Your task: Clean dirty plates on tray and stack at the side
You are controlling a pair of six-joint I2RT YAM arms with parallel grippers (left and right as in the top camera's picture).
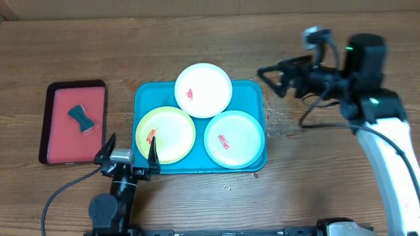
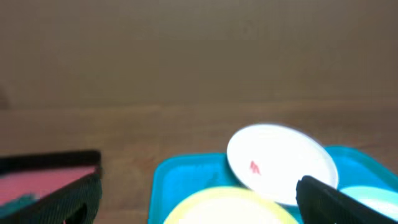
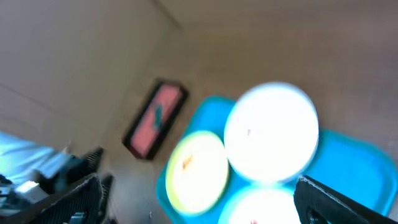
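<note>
Both arms are mostly black. The left arm [image 1: 111,200] has a small silver block [image 1: 121,156] behind thin black fingers [image 1: 153,156], and a black cable [image 1: 71,183] trails off it. The right arm [image 1: 367,69] carries a grey camera [image 1: 317,34], green lights [image 1: 374,101], loose black cables [image 1: 303,119] and a white lower section [image 1: 394,164].

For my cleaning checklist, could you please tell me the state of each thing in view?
white plate: dirty, red smear, on tray.
yellow-green plate: dirty, red smear, on tray.
mint plate: dirty, red smear, on tray.
turquoise tray: holds all three plates.
sponge: lying on red tray.
left gripper: open, empty.
right gripper: open, empty.
</note>
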